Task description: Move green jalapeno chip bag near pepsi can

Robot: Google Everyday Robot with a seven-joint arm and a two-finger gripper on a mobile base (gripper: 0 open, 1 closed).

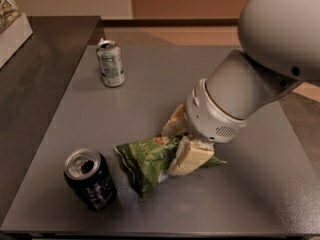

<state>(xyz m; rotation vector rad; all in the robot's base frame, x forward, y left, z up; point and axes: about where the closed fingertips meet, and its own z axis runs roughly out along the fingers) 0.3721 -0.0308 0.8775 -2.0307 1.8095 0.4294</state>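
The green jalapeno chip bag lies in the front half of the grey tabletop, a little left of the middle and closer to the front edge than the back. Its long axis runs roughly left to right, parallel to the front edge. The wide, crumpled end points left toward the front-left corner, and the narrow tail pokes out to the right beneath the arm.

The gripper reaches down from the right over the bag's right half. Its two cream fingers straddle the bag and have spread apart, releasing the crinkled foil between them.

The pepsi can stands upright near the front-left corner, just beside the bag's left end with a narrow gap between them.

By my reading, the carry is finished and the placing step is under way. The next move calls for lifting straight off without nudging the can.

A silver-white can stands well apart, near the back-left corner.
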